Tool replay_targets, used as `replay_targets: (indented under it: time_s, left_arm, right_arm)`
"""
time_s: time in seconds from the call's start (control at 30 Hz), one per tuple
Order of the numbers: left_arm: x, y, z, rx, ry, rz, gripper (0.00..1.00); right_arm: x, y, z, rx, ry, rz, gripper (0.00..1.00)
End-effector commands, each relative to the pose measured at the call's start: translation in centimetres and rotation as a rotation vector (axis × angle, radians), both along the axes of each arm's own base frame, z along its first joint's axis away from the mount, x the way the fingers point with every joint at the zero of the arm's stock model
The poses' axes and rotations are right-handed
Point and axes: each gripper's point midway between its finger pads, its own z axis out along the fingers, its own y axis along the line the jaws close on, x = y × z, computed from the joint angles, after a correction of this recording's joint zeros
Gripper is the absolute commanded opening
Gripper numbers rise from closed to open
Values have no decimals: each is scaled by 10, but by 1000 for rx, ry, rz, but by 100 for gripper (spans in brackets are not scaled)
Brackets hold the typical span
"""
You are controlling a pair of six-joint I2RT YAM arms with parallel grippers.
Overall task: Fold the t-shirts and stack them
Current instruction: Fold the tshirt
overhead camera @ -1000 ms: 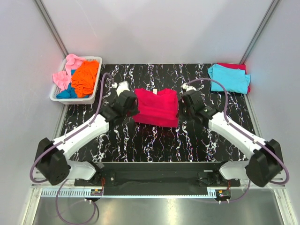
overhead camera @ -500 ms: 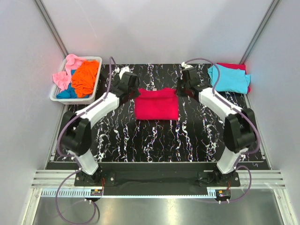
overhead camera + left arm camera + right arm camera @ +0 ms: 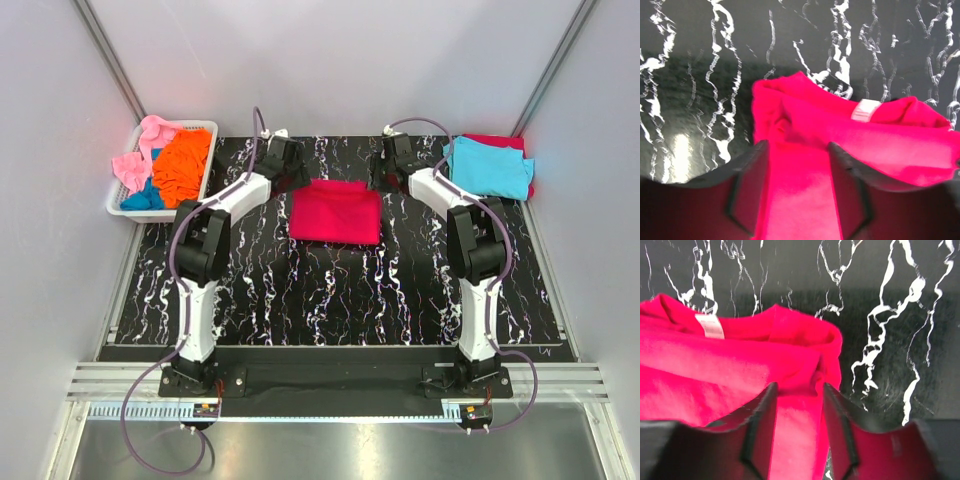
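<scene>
Crimson-red t-shirt (image 3: 335,215): white neck label (image 3: 863,110) unreadable.

White slotted basket (image 3: 204,178) at the far-left corner of the black, white-veined counter (image 3: 330,290).

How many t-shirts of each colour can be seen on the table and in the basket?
Red: 2, the folded red t-shirt at mid-table and the red cloth showing under the cyan one
Cyan: 1, the cyan t-shirt at the far right
Orange: 1, the orange t-shirt in the basket
Pink: 1, the pink t-shirt, as far as can be told
Blue: 1, the blue t-shirt
Total: 6
</scene>
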Motion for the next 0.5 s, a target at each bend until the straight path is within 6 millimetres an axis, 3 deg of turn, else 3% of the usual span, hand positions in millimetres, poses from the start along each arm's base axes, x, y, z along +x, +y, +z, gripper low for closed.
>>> replay_targets:
  time_s: [0.0,0.03,0.07,0.13,0.2,0.33,0.47]
  left_arm:
    - [21,15,32,-9,-142,32,61]
    - [29,19,47,-31,-225,57,63]
    - [16,29,43,-24,-236,73,63]
    - [16,38,62,-43,-340,121,65]
    - [3,48,64,-46,-361,151,65]
    - [-12,50,64,-59,-343,152,65]
    - [-25,41,73,-112,-333,105,65]
  right_arm:
    - [23,1,31,13,-93,-28,51]
    - [23,1,33,14,-96,-28,52]
    - [24,-1,32,12,-96,-33,52]
    - [23,-4,32,16,-94,-40,52]
    - [22,-8,35,10,-99,-54,52]
    - [18,-12,41,3,-112,-66,52]
    - [13,-5,53,44,-118,-33,52]
